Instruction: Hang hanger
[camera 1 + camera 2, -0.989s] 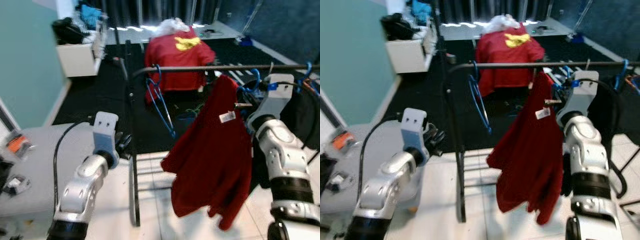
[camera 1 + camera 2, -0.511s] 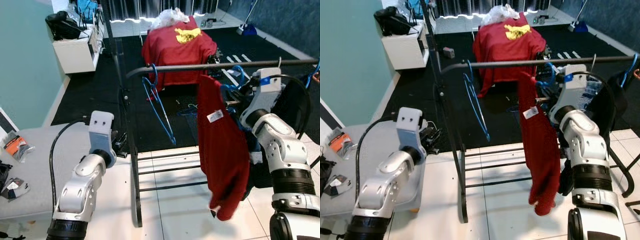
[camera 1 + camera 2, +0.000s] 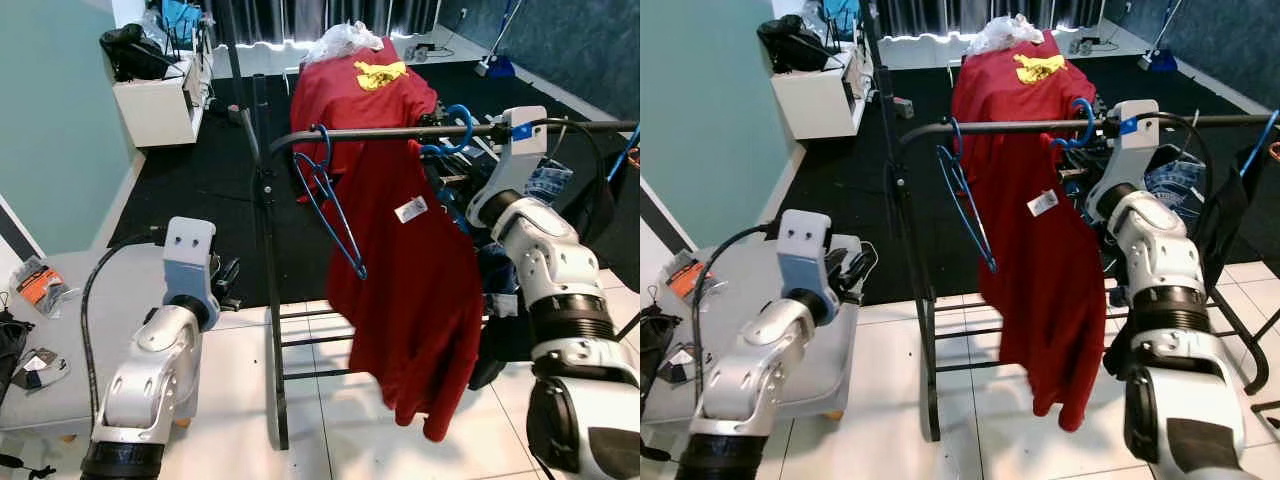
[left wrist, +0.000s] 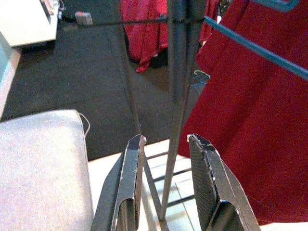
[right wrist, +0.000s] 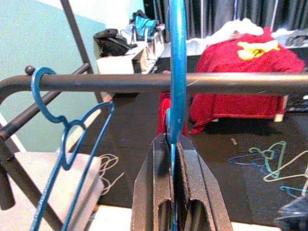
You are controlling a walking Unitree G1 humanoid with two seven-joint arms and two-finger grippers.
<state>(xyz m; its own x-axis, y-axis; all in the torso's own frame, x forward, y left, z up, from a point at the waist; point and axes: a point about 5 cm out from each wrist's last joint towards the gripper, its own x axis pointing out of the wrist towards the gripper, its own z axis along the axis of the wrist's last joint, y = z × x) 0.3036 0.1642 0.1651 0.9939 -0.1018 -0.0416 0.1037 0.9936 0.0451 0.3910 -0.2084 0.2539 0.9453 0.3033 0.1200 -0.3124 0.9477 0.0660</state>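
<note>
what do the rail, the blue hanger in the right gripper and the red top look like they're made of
Rail: likely metal tube, dark matte, round and straight. Hanger: probably plastic, glossy blue, thin and smooth, pinched between the right gripper fingers. Red top: soft fabric, matte, hanging in folds, with a white tag.

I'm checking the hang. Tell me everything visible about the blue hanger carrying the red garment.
The blue hanger looks like thin plastic. Its curved hook sits at the dark rail, though whether it rests on it is unclear. The right tool is shut on its neck. The red garment, with a white tag, drapes down from it beside the empty blue hanger.
</note>
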